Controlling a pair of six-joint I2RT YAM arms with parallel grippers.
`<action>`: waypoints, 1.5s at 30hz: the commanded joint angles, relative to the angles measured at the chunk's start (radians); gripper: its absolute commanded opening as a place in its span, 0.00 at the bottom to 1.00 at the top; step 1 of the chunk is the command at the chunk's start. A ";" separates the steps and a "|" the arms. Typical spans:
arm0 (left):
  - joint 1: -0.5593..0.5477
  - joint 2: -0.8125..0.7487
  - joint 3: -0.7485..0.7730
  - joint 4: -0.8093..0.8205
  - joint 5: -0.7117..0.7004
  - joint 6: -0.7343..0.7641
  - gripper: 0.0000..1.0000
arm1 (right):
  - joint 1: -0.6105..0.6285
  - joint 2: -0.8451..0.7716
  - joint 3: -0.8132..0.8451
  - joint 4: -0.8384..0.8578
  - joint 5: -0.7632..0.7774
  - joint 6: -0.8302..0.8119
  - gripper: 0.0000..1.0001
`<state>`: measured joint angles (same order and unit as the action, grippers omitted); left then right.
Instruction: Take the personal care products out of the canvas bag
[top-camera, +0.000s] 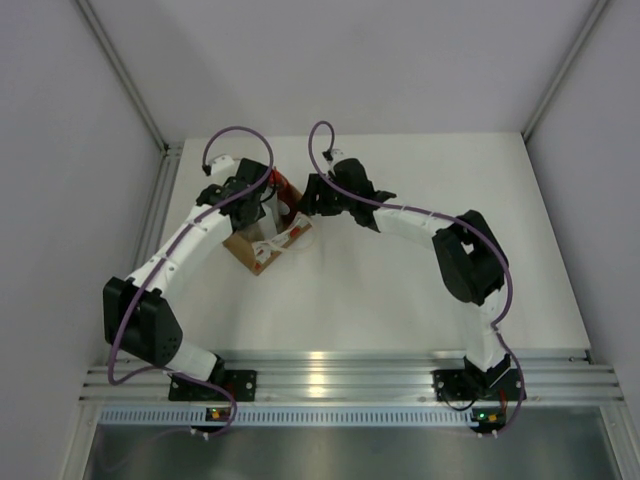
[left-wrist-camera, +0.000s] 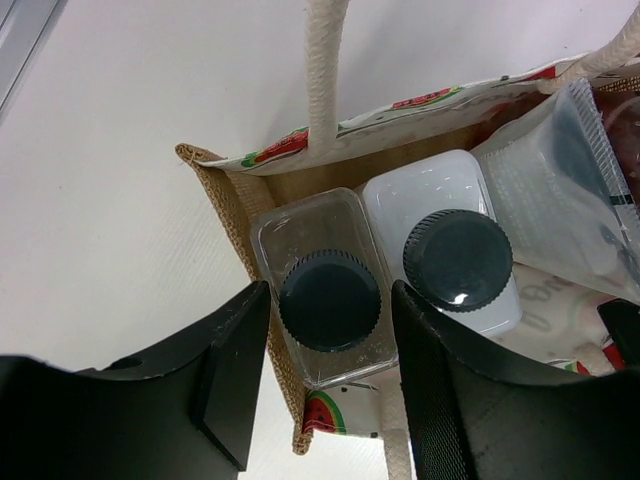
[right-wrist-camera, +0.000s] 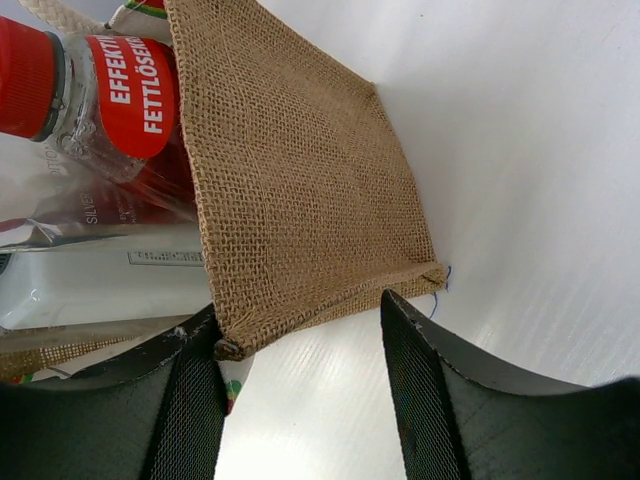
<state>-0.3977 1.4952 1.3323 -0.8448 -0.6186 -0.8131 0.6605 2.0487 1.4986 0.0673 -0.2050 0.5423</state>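
Note:
The canvas bag stands on the table at the back left, tan burlap with a watermelon-print rim and white rope handles. Inside stand a clear bottle with a dark cap, a white bottle with a dark cap and a silvery pouch. The red bottle leans at the bag's far end. My left gripper is open over the bag, its fingers on either side of the clear bottle's cap. My right gripper is open at the bag's outer burlap end wall, holding nothing.
The white table ends at grey walls on the left, right and back. An aluminium rail runs along the near edge by the arm bases. Both arms crowd round the bag, with purple cables looping above them.

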 joint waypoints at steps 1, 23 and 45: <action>0.005 0.013 -0.019 0.001 -0.004 -0.028 0.56 | -0.016 -0.030 -0.017 -0.004 -0.001 -0.024 0.56; 0.005 0.099 -0.061 0.004 0.000 -0.086 0.55 | -0.018 -0.018 -0.008 -0.004 -0.013 -0.016 0.56; 0.005 0.047 -0.064 0.024 0.039 -0.052 0.56 | -0.018 -0.015 -0.006 -0.004 -0.022 -0.016 0.57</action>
<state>-0.3977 1.5333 1.3029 -0.7799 -0.6926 -0.8646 0.6579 2.0487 1.4982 0.0654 -0.2302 0.5426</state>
